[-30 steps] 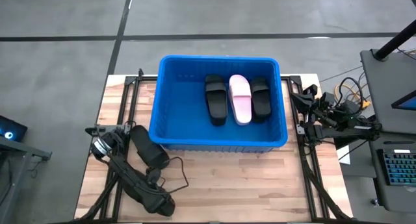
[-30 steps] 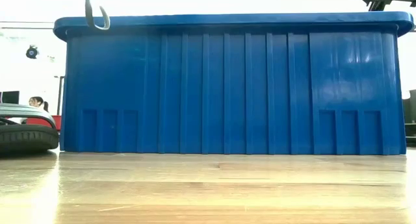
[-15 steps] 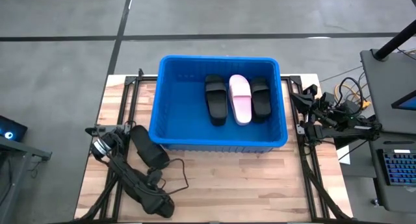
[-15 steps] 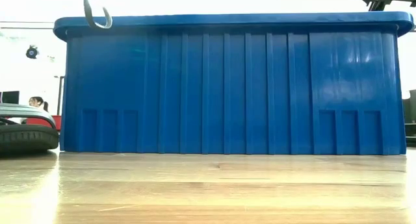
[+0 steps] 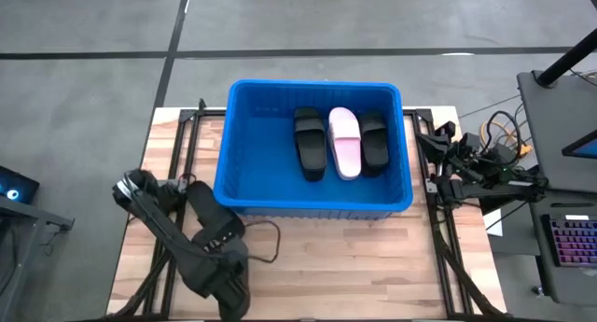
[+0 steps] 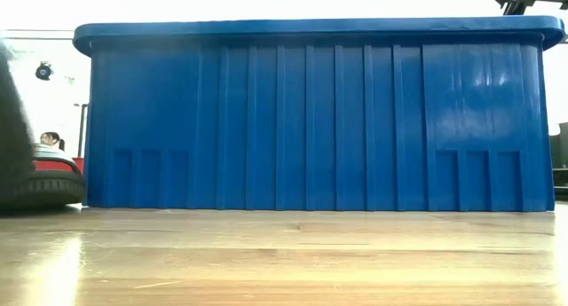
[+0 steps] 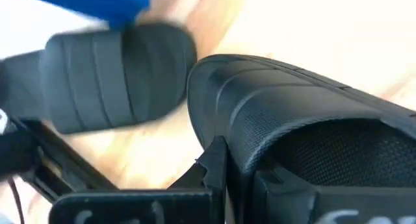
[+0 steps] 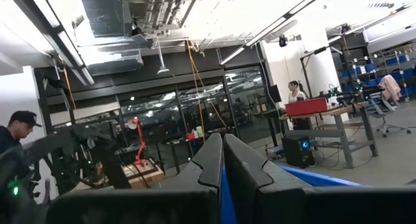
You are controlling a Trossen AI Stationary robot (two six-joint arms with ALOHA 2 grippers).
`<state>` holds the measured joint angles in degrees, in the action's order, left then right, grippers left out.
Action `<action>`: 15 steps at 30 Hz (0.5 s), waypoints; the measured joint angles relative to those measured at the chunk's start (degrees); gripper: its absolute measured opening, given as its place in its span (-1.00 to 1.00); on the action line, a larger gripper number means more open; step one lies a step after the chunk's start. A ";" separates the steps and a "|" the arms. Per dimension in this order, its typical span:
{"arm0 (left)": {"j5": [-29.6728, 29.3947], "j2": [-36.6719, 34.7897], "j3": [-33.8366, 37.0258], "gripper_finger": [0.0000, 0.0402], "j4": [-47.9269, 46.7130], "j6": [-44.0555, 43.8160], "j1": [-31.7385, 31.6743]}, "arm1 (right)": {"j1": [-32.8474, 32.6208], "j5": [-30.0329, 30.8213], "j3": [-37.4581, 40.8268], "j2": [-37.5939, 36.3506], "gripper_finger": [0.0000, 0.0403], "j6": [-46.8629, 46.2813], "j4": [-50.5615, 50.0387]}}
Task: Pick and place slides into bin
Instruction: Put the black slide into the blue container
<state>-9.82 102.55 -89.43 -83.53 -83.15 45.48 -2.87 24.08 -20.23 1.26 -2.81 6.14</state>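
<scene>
High view: the blue bin (image 5: 313, 147) sits at the far middle of the wooden table (image 5: 373, 266) with three slides lying side by side on its floor, a black slide (image 5: 309, 143), a pink slide (image 5: 344, 142) and another black slide (image 5: 374, 139). The left gripper (image 5: 216, 245) is raised over the near-left part of the table, just in front of the bin's near-left corner, closed on a black slide. The right arm (image 5: 457, 163) waits folded at the table's right edge, its jaws pressed together on nothing.

Low view: the bin's ribbed wall fills the picture; at the left edge a black sole (image 6: 40, 189) rests on the wood, with a dark blur over it.

Left wrist view: the fingers (image 7: 214, 175) are closed on the black strap (image 7: 292, 130) of the slide, and a second black slide (image 7: 117, 74) lies just beyond it, close to the bin's corner.

Right wrist view: the closed fingers (image 8: 224, 160) point out into the room, where people stand well behind the table.

The likely risk is a thin pinch on the soft strap: the slide could swing or slip out on the lift. The bin's wall stands high just beside the grasp, so a low carry would probably knock the slide against the rim. The neighbouring slide could be dragged too.
</scene>
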 joint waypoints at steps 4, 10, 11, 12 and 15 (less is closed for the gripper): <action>-2.18 -2.64 -2.92 -1.00 3.44 6.32 -1.61 | 0.01 0.00 0.00 0.02 -0.96 -0.03 -0.40; -2.12 -5.38 -5.81 -1.00 13.69 18.48 -4.43 | 0.01 -0.01 0.01 0.02 -0.96 -0.15 -1.89; -2.29 -5.87 -5.92 -1.00 15.41 20.11 -5.02 | 0.00 0.00 0.00 0.02 -0.96 -0.17 -2.09; -2.50 -6.22 -6.04 -1.00 17.16 21.54 -5.61 | 0.00 -0.02 0.00 0.02 -0.96 -0.16 -2.31; -3.82 -7.08 -6.59 -1.00 22.36 25.57 -7.55 | -0.01 0.00 0.01 0.02 -0.96 -0.16 -2.98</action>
<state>-13.64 95.47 -96.02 -61.17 -57.57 37.93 -2.87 24.08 -20.22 1.28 -2.97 3.16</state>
